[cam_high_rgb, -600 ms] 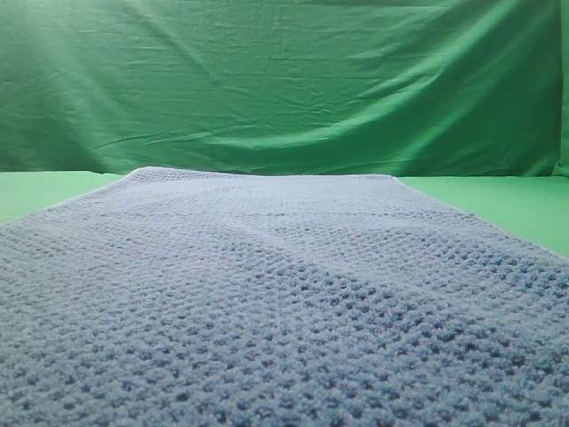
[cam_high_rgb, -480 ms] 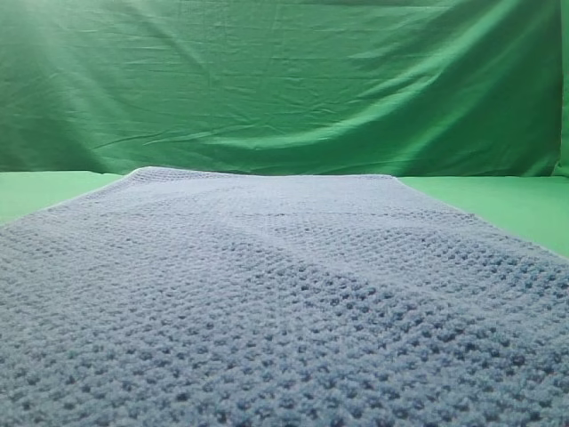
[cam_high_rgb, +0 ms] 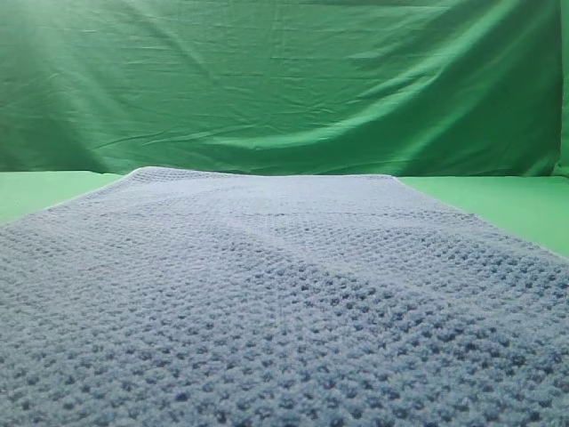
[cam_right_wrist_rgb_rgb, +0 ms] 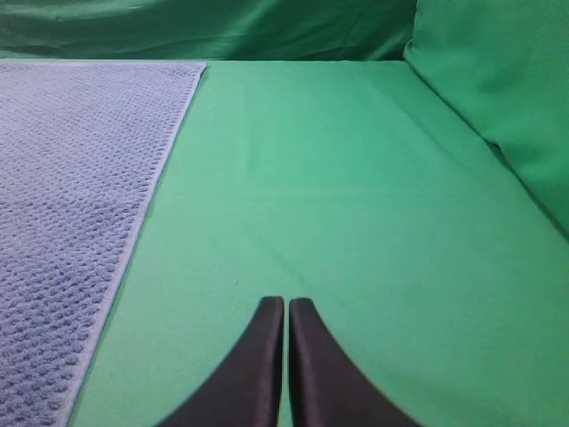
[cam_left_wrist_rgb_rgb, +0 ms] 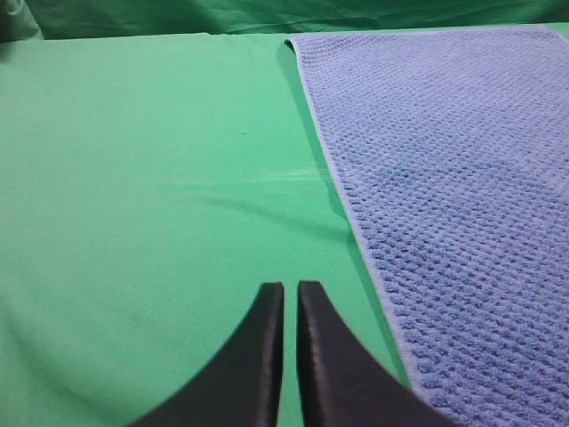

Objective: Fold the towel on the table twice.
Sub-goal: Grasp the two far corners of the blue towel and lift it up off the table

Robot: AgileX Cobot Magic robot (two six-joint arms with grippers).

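Note:
The blue-grey waffle-weave towel point(cam_high_rgb: 284, 294) lies flat and spread out, filling most of the high view. The left wrist view has the towel point(cam_left_wrist_rgb_rgb: 453, 187) on its right side, with my left gripper point(cam_left_wrist_rgb_rgb: 291, 289) shut and empty over the bare green table point(cam_left_wrist_rgb_rgb: 151, 196), just left of the towel's long edge. The right wrist view has the towel point(cam_right_wrist_rgb_rgb: 71, 178) on its left side, and my right gripper point(cam_right_wrist_rgb_rgb: 286, 304) is shut and empty over the bare table point(cam_right_wrist_rgb_rgb: 338, 178), to the right of the towel's edge. Neither gripper shows in the high view.
A wrinkled green backdrop cloth point(cam_high_rgb: 284, 80) hangs behind the table. A raised green fold of cloth point(cam_right_wrist_rgb_rgb: 498, 80) rises at the far right of the right wrist view. Bare table strips point(cam_high_rgb: 516, 200) flank the towel on both sides.

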